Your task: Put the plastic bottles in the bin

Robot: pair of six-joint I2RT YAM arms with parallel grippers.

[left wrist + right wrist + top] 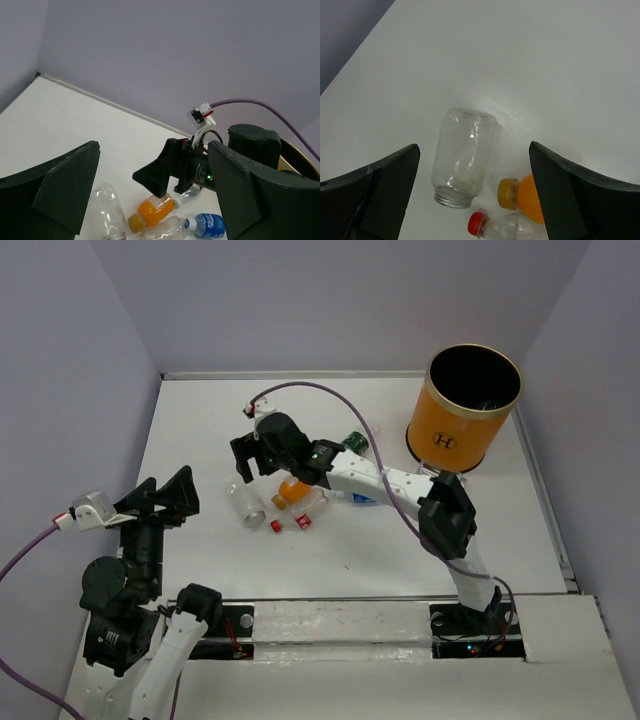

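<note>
Bottles lie clustered on the bench, well left of the bin. Over the clear bottle hangs the right tool, jaws apart, seemingly square to its long axis. The left tool, also apart, is farther off.

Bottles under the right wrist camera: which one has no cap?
The empty clear bottle, lying leftmost, mouth open. The orange-filled bottle has a yellow cap; the red-capped bottle is closed too.
</note>
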